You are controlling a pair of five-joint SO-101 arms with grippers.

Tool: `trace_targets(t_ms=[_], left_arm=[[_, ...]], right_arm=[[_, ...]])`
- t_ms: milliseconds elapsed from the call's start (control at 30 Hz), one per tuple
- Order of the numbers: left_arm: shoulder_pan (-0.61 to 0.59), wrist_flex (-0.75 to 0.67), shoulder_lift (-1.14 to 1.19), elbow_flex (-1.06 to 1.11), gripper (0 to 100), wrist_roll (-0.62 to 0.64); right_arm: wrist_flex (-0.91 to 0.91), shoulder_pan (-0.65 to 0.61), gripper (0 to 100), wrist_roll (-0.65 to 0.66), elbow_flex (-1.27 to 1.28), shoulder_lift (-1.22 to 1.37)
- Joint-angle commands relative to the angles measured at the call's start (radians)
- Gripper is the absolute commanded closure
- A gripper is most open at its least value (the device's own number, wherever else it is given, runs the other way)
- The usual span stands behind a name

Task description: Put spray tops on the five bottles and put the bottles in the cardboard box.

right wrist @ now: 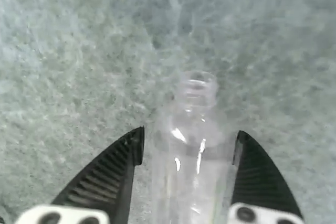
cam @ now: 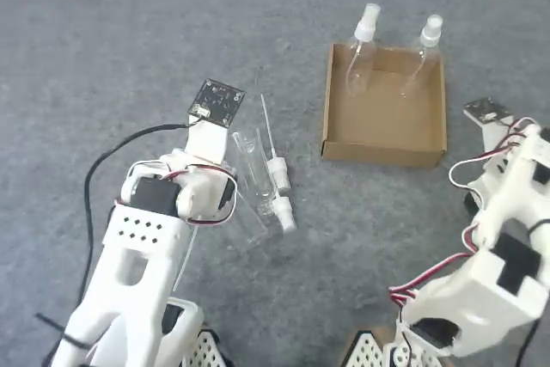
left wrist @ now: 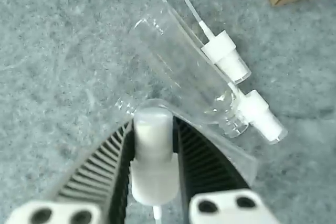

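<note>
Gripping a spray top [left wrist: 153,150] in my left gripper [left wrist: 152,124], I should line its tube with the open neck. My right gripper [right wrist: 190,132] is closing on the uncapped bottle [right wrist: 191,156] near the cardboard box [cam: 384,154]; hold it steady.

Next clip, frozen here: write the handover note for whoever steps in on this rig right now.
Left gripper: fingers shut on a held spray top, just above the lying bottles on the carpet.
Right gripper: fingers closing on an uncapped bottle, neck pointing away.
Cardboard box: holds two capped bottles, tops sticking past its far wall.
Beside the lying bottles are two more spray tops; one sits at a bottle's neck, and I cannot tell if it is seated.
Done: two bottles capped and boxed.
Left: three bottles to cap and box.
</note>
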Motion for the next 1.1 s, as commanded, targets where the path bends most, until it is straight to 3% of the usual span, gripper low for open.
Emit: trace_targets(t_ms=[0, 100, 300, 467, 600, 733, 900, 1067], left_arm=[[0.006, -0.032, -0.035, -0.004, 99, 0.014], [0.006, -0.032, -0.035, -0.004, 99, 0.014], [-0.002, -0.032, -0.041, -0.013, 99, 0.020], [-0.006, -0.025, -0.048, -0.090, 99, 0.012], [-0.069, -0.023, -0.138, -0.174, 99, 0.020], [-0.124, 0.023, -0.282, -0.249, 99, 0.021], [-0.163, 0.054, -0.394, -0.355, 99, 0.023], [-0.210, 0.044, -0.393, -0.499, 99, 0.141]], right_arm=[[0.005, -0.005, 79.0, 0.011, -0.064, -0.007], [0.005, -0.005, 82.4, 0.009, -0.064, -0.007], [0.015, -0.008, 99.8, 0.012, -0.084, -0.013], [0.139, -0.019, 99.4, -0.006, -0.198, -0.117], [0.191, -0.099, 99.3, -0.115, -0.216, -0.295], [0.170, -0.257, 99.3, -0.227, -0.120, -0.513], [0.096, -0.547, 99.3, -0.430, 0.041, -0.796], [0.004, -0.877, 99.3, -0.601, 0.176, -0.987]])
